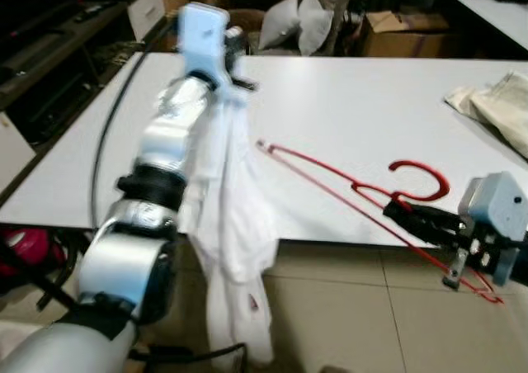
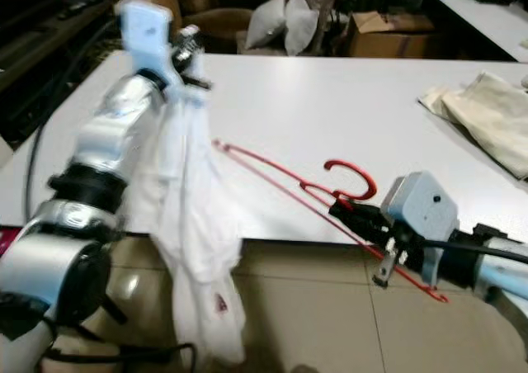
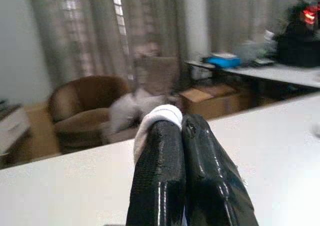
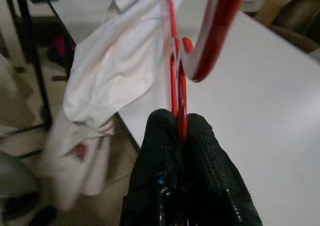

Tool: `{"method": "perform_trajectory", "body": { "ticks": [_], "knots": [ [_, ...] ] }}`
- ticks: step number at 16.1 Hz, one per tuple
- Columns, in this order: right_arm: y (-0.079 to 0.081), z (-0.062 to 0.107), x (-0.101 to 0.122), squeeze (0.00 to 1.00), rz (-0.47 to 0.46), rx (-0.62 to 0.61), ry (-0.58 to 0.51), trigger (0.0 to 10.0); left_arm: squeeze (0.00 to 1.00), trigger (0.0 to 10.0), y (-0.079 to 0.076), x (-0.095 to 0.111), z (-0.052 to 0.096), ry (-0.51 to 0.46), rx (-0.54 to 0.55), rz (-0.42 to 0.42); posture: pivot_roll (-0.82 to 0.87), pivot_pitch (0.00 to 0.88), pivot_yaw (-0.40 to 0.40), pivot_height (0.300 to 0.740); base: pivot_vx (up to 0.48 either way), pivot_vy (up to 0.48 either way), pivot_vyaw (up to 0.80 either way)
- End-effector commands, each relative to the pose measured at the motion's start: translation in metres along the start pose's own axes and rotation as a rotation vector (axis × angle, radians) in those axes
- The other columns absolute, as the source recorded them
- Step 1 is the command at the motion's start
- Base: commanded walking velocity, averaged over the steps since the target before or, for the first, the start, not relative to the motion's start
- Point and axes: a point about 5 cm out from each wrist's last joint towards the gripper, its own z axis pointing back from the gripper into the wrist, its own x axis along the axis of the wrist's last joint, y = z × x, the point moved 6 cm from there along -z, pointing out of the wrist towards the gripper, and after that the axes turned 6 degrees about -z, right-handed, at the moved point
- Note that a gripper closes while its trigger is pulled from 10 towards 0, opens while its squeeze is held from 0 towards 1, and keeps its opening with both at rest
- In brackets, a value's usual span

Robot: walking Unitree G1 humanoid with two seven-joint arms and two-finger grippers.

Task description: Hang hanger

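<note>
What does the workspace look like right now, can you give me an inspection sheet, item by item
Surface: white table, mostly bare.
Job's things: red hanger held over the table's near edge, hook up; white garment hanging past that edge toward the floor.
Clutter: folded beige cloth at the table's far right.
Grippers: left pincer shut on the white garment, raised above the table; right pincer shut on the red hanger just below its hook.
Cables: black cable running along the left arm.
Surroundings: brown armchair, cardboard box, curtains, tiled floor.
</note>
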Motion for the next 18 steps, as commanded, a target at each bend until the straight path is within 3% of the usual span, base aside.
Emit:
{"method": "perform_trajectory", "body": {
  "ticks": [1,4,8,11,15,16,18],
  "knots": [
    [0.008,0.002,0.006,0.0,0.0,0.053,-0.008,10.0,0.0,10.0,0.006,0.023,-0.004,-0.066,0.0,-0.036,-0.08,0.0,0.047,0.74,0.379,0.0,0.0],
    [0.017,0.005,0.009,0.0,-0.014,0.123,0.0,10.0,0.0,10.0,0.006,0.028,-0.012,-0.063,-0.017,-0.06,-0.07,0.0,0.037,0.74,0.348,0.0,0.0],
    [0.017,-0.004,0.006,0.0,-0.015,0.135,0.005,10.0,0.0,10.0,-0.006,0.041,-0.015,-0.109,-0.075,-0.029,-0.07,0.0,0.042,0.74,0.0,0.0,0.0],
    [0.004,-0.037,0.002,0.0,0.004,0.086,-0.016,10.0,0.0,10.0,-0.023,0.068,-0.013,-0.19,-0.19,0.027,-0.06,0.0,0.044,0.74,0.0,0.0,0.0],
    [-0.002,-0.06,0.001,0.0,0.031,0.117,-0.017,10.0,0.0,10.0,-0.033,0.095,-0.005,-0.271,-0.27,0.117,-0.05,0.0,0.039,0.74,0.0,0.0,0.0],
    [-0.028,-0.078,-0.002,0.0,0.109,0.03,0.011,10.0,0.0,10.0,-0.025,0.114,0.001,-0.325,-0.271,0.154,-0.05,0.0,0.035,0.74,0.0,0.0,0.0],
    [-0.068,-0.095,0.005,0.0,0.163,-0.128,0.006,10.0,0.0,10.0,-0.019,0.134,0.009,-0.379,-0.283,0.199,-0.05,0.0,0.035,0.74,0.0,0.0,0.0]
  ]
}}
